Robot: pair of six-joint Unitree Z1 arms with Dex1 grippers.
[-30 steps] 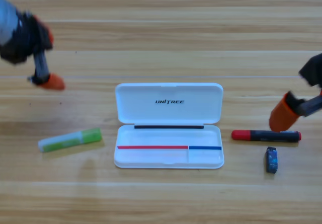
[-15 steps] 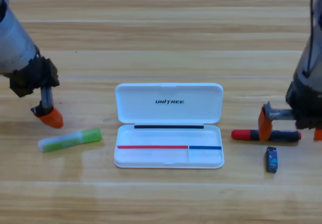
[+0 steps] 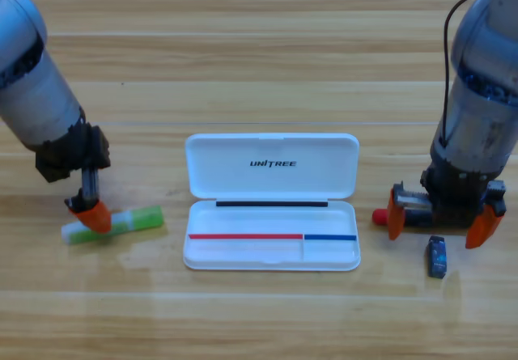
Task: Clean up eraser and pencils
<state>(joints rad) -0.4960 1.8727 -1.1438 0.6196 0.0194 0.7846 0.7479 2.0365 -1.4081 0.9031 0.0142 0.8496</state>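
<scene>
The pale green pencil (image 3: 121, 222) lies left of the case, and my left gripper (image 3: 91, 214) has its orange tip over the pencil's left part. The black pencil lies right of the case. Only its red cap (image 3: 379, 215) and part of its black barrel show, because my right gripper (image 3: 439, 221) stands over it, open, with one orange jaw near the cap end and the other past the far end. The small dark eraser (image 3: 437, 256) lies just below that gripper, apart from it.
The white case (image 3: 271, 260) lies open in the middle of the wooden table, its lid (image 3: 271, 146) folded back towards the far side. Both grey arms come down from the upper corners.
Both arms have come down and inward. The left gripper came down over the green pencil. The right gripper moved over the black pencil and now straddles it with its jaws wide apart.
</scene>
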